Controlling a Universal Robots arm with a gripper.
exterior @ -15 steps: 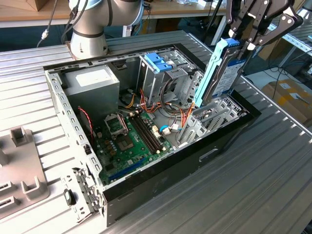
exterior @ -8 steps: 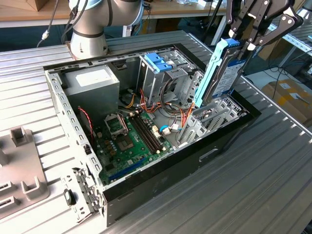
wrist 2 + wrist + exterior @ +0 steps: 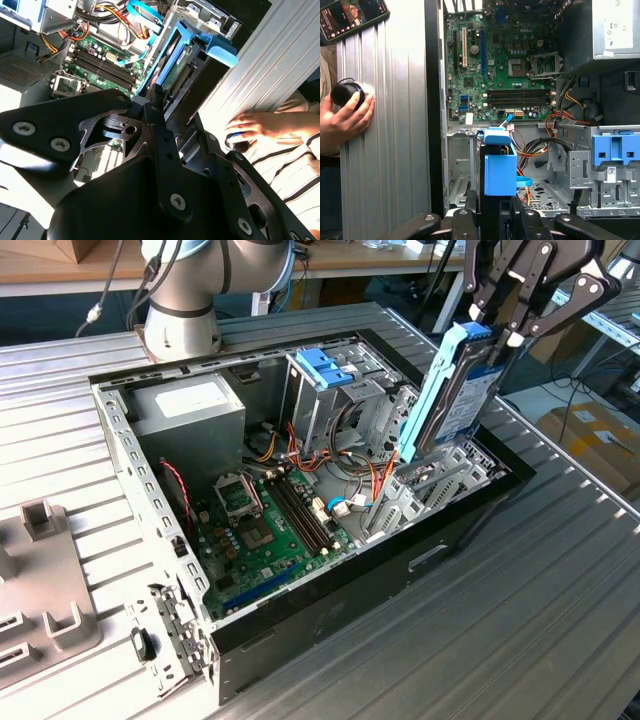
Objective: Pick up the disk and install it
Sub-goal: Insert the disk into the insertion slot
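Clock bearings are taken from the middle of the computer case [image 3: 330, 590] in the exterior view.

1. Nearest, at eight o'clock, a grey fixture plate [image 3: 40, 590] lies on the ribbed metal table [image 3: 520, 620], apart from the case.
2. The case lies on its side with the cover off. A green circuit board [image 3: 255, 540] covers its floor from the centre towards seven o'clock.
3. At two o'clock, the disk [image 3: 455, 405] stands on edge and tilted. Its lower end is just above the metal bay brackets at that end of the case. Its upper end is above the rim.
4. The gripper [image 3: 497, 340] is clamped on the disk's upper end, one finger on each flat face. In the first wrist view the blue rail of the disk [image 3: 500, 170] sits squarely between the fingers.
5. At twelve o'clock, a metal cage [image 3: 325, 390] with a blue plastic top stands inside the case.
6. At eleven o'clock, a grey power box [image 3: 190, 405] occupies the far corner.
7. Beyond it, also at eleven o'clock, the arm's base [image 3: 180, 310] is mounted on the table.
8. In the first wrist view, a person's hand [image 3: 347, 117] rests on the table outside the case, against a round black knob [image 3: 345, 93].
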